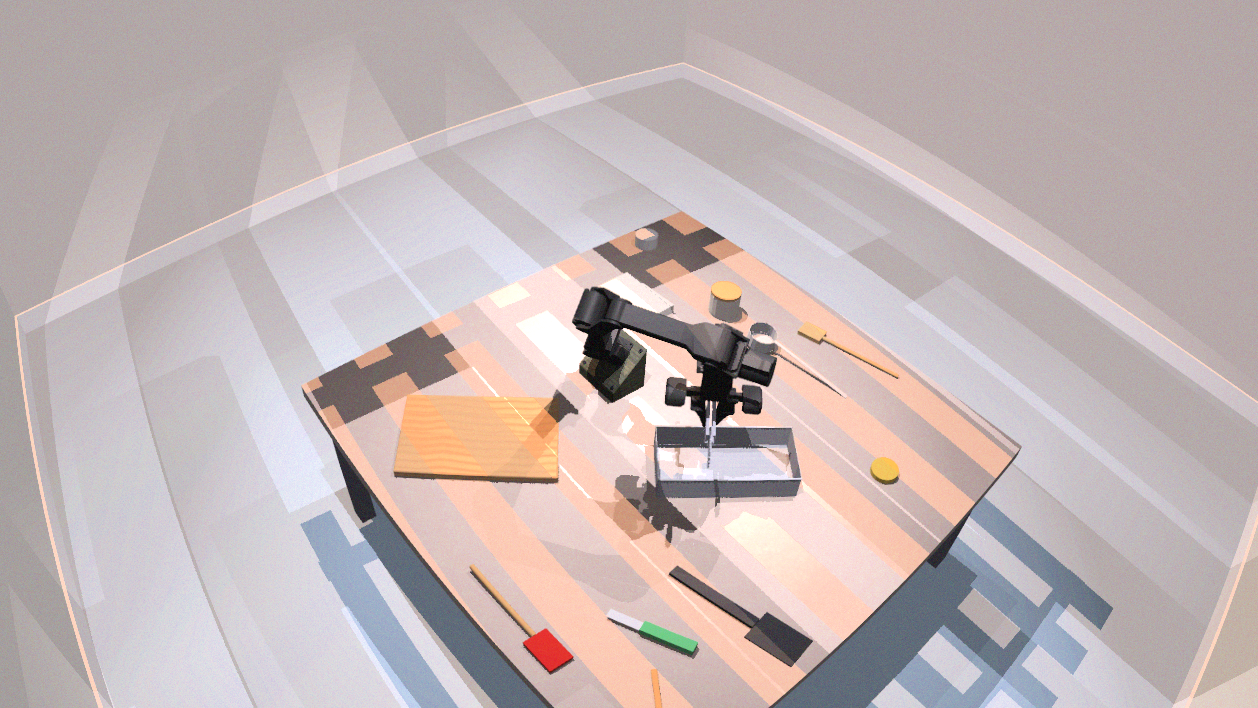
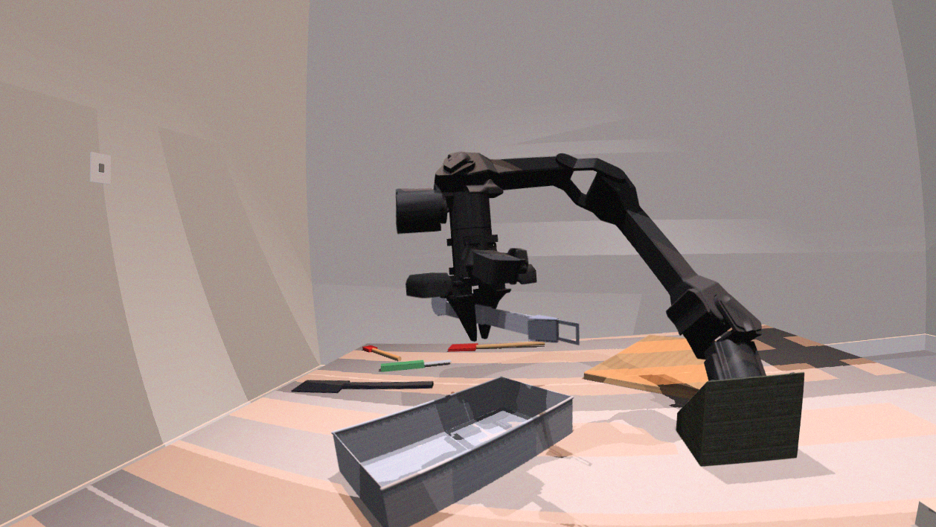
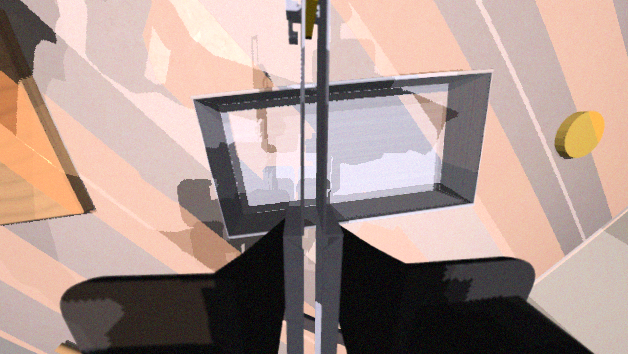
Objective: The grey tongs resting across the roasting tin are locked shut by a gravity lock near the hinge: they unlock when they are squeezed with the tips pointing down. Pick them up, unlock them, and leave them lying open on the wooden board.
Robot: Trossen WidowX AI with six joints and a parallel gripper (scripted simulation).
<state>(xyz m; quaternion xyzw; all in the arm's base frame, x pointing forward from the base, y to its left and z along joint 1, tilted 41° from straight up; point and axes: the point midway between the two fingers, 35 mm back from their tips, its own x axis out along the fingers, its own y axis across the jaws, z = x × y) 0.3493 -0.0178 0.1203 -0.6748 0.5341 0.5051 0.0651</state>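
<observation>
The gripper [image 1: 711, 417] [image 2: 478, 333] [image 3: 313, 230] points down and is shut on the grey tongs [image 1: 710, 450] [image 2: 510, 319] [image 3: 323, 125], with one finger on each side of their two arms. The tongs hang clear above the roasting tin [image 1: 758, 487] [image 2: 458, 486] [image 3: 466, 145]. Their arms lie close together, nearly parallel. The hinge block and wire loop point toward the robot base and look slightly lower than the tips in the exterior view. A small yellow piece shows by the hinge in the wrist view. The wooden board [image 1: 475, 440] [image 2: 645, 360] [image 3: 30, 175] lies flat, away from the tongs.
A black spatula [image 1: 779, 638] [image 2: 321, 385], a green-handled knife [image 1: 667, 637] [image 2: 402, 365] and a red spatula [image 1: 547, 649] [image 2: 462, 347] lie beyond the tin. A yellow disc [image 1: 884, 470] [image 3: 580, 135] lies beside it. A lidded jar [image 1: 725, 302] stands behind the arm.
</observation>
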